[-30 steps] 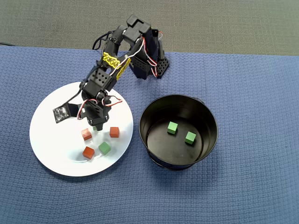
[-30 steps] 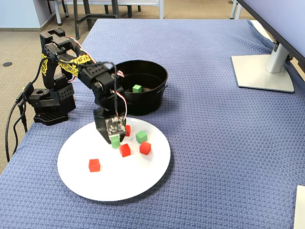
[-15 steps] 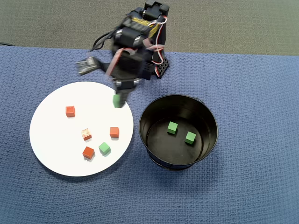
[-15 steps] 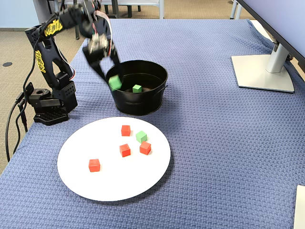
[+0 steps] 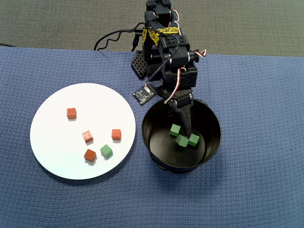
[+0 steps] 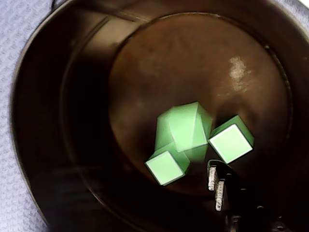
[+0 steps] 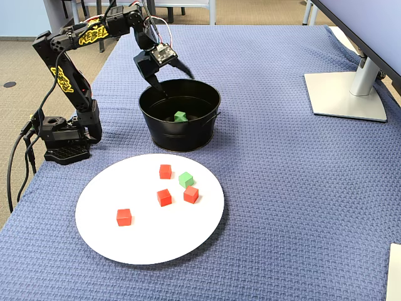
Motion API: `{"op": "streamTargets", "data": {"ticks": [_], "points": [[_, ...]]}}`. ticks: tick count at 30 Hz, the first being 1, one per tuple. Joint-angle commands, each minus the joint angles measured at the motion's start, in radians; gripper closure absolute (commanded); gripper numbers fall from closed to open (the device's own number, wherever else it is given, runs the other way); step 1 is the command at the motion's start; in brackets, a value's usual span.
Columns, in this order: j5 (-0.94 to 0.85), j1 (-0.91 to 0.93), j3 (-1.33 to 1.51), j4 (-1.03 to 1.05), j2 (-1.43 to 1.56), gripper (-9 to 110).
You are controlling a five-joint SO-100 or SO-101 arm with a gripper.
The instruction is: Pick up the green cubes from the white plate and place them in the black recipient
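**Gripper spread above the pot, three green cubes inside**

The black two-finger gripper (image 7: 174,78) hangs over the round glossy black pot (image 5: 211,117), its fingers parted wide and holding nothing; in the wrist view a fingertip shows at the lower edge above the pot floor.

Counting from the left of the overhead view: the large round glossy white plate (image 5: 54,142) carries four small orange-red cubes (image 5: 71,113) and one small matte green cube (image 5: 106,151), the latter near the plate's lower right beside an orange-red one. To the right, the black pot holds three more green cubes (image 6: 182,126) close together on its flat bottom; one of them, in the middle, looks tilted and blurred.

Everything sits on a blue woven cloth (image 7: 282,188) covering the table. In the fixed view, a grey monitor foot (image 7: 348,94) stands well apart at the right, and chair legs and floor show beyond the table's far edge.
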Motion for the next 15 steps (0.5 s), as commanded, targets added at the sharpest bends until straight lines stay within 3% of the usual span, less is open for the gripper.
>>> {"op": "streamTargets", "data": {"ticks": [1, 4, 9, 15], "points": [[-0.141, 0.189, -0.132, 0.028, 0.014, 57], [-0.296, 0.379, -0.176, 0.074, -0.025, 60], [-0.586, 0.632, -0.175, -0.069, -0.16, 67], [-0.864, 0.772, -0.23, -0.178, -0.341, 75]]}}
